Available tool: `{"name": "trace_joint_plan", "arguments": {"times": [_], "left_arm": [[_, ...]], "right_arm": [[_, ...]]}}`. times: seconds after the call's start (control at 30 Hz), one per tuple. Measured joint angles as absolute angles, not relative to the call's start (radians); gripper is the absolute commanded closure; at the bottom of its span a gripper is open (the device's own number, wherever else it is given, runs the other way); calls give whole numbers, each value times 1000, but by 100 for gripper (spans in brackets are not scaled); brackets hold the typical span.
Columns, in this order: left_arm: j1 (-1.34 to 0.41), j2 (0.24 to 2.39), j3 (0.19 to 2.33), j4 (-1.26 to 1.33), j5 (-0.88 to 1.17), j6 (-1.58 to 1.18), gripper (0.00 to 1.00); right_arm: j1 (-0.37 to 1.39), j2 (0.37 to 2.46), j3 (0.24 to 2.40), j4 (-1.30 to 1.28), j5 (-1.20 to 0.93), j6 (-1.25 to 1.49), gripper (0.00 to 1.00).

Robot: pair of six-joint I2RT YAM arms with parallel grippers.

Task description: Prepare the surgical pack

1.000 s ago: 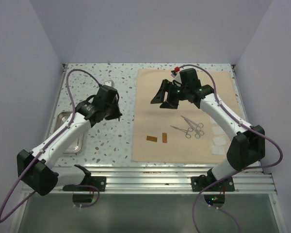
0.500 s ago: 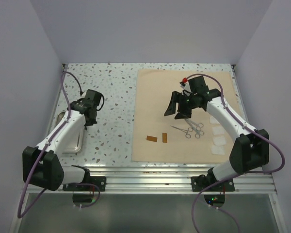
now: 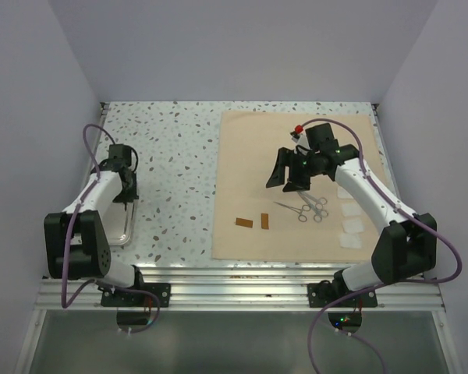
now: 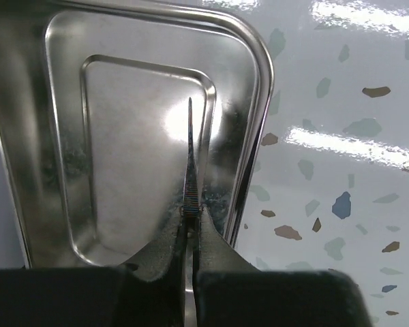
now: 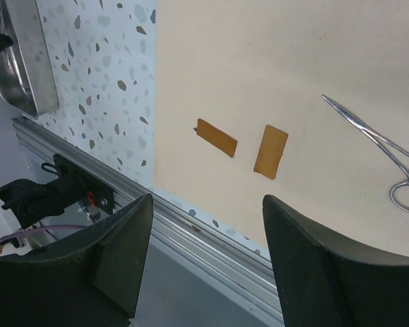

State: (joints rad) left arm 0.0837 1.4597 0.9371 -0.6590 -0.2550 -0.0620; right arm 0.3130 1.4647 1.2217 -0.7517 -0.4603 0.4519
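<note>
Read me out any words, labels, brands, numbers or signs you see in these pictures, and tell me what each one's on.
None: no readable text in any view.
The steel tray, the tan cloth, the brown strips, the ring-handled instruments, the gauze pads and the thin instrument held over the tray show no print or marking.
</note>
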Motion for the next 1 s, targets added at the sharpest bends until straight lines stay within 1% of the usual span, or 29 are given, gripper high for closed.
{"name": "trace_joint_plan", "arguments": {"times": [0.23, 0.27, 0.3, 0.33, 0.37, 0.5, 0.53, 0.67, 0.77, 0.8, 0.87, 0.9, 0.93, 1.0], "left_arm": [[105, 1541, 934, -609, -187, -2, 100], [105, 1549, 934, -606, -181, 3, 98], [105, 1556, 934, -603, -174, 5, 96], [105, 1560, 934, -602, -170, 5, 90], [105, 1562, 934, -600, -167, 6, 88], [112, 1565, 934, -598, -160, 5, 84], [115, 1565, 934, -598, -159, 4, 79], [123, 1565, 933, -600, -165, -12, 69], [125, 1562, 933, -609, -189, -49, 58], [125, 1558, 933, -614, -200, -69, 53], [125, 1549, 937, -636, -220, -121, 52], [125, 1543, 943, -654, -225, -151, 48], [125, 1533, 950, -673, -229, -183, 41], [124, 1499, 971, -710, -227, -248, 41]], "right_arm": [[308, 1466, 1222, -752, -459, 451, 31], [307, 1467, 1223, -752, -459, 451, 31], [305, 1467, 1223, -752, -458, 451, 31], [304, 1468, 1223, -752, -458, 451, 31], [302, 1471, 1224, -752, -458, 451, 31], [296, 1493, 1236, -755, -454, 451, 31], [294, 1501, 1243, -757, -453, 451, 31], [288, 1541, 1289, -771, -427, 447, 31], [277, 1579, 1336, -802, -395, 432, 31], [270, 1593, 1353, -817, -379, 423, 31], [253, 1624, 1388, -852, -342, 401, 31], [243, 1645, 1406, -874, -308, 384, 31], [231, 1666, 1422, -896, -266, 366, 32], [210, 1703, 1428, -923, -177, 330, 35]]}}
